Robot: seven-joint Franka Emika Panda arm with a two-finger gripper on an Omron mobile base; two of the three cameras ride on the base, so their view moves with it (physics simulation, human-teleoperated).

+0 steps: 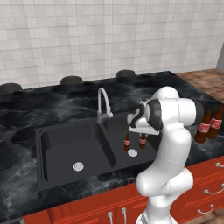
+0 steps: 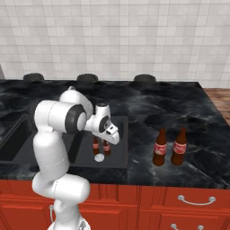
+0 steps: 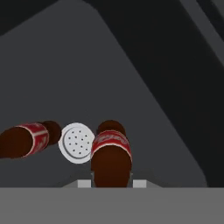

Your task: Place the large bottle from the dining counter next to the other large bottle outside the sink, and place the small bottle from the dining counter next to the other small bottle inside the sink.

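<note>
Closest to the hand camera: small brown glass bottle with a red label point(image 3: 110, 157), standing upright between the fingertips of the white two-finger end effector point(image 3: 112, 183), closed on it low in the right basin of the black rectangular double-basin sink point(image 1: 57, 144). Just beside it, on the basin floor: a second small brown red-labelled bottle point(image 3: 27, 139), with the round silver perforated drain point(image 3: 77, 142) between the two. Seen from the base cameras as a pair, upright and close together, under the white arm's wrist. Outside the sink, on the black white-veined marble surface point(image 2: 148, 105) to its right: two large brown bottles with red labels point(image 2: 160, 148) point(image 2: 179, 146), upright, side by side, near the front edge. Behind the divider: curved silver gooseneck tap point(image 1: 103, 104). Below: red cabinet fronts with silver handles point(image 2: 196, 200).
</note>
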